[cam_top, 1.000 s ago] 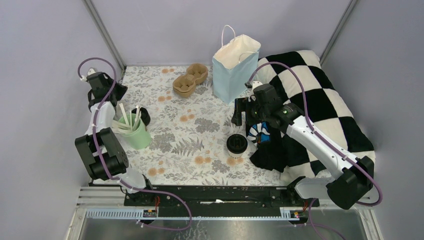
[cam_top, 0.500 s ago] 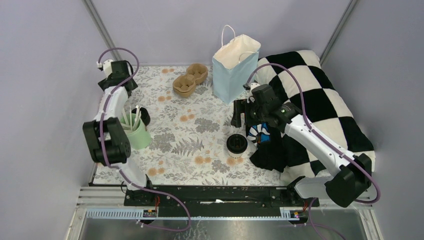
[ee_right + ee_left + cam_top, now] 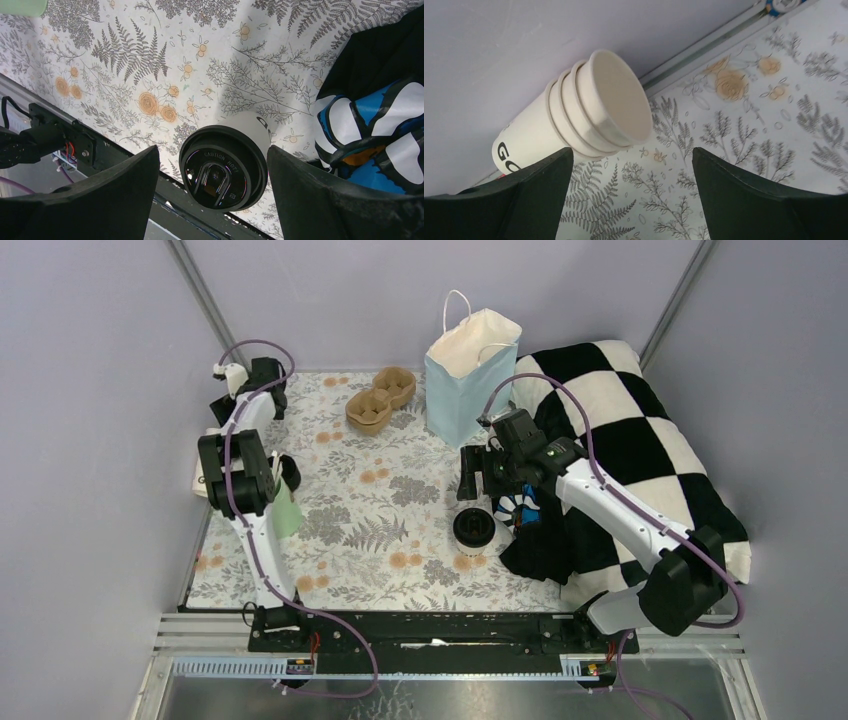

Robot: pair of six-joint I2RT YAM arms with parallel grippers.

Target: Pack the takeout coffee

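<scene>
One takeout coffee cup (image 3: 474, 528), white with a black lid (image 3: 223, 173), stands upright on the floral mat. My right gripper (image 3: 478, 485) hovers just above it, open, and in the right wrist view (image 3: 214, 150) its jaws straddle the lid without touching it. A loose black lid (image 3: 291, 473) is mostly hidden behind my left arm. My left gripper (image 3: 222, 405) is at the back left corner, open and empty (image 3: 631, 155). The blue paper bag (image 3: 470, 375) stands open at the back.
A stack of lidless cream cups (image 3: 594, 120) lies on its side against the left wall. The mint-green cup (image 3: 287, 512) is beside my left arm. A cardboard cup carrier (image 3: 380, 400) sits left of the bag. A checkered cushion (image 3: 640, 450) and black cloth (image 3: 540, 545) fill the right.
My left arm turned and came down at the back left corner, and its jaws now stand open. The right gripper edged down, closer over the coffee cup.
</scene>
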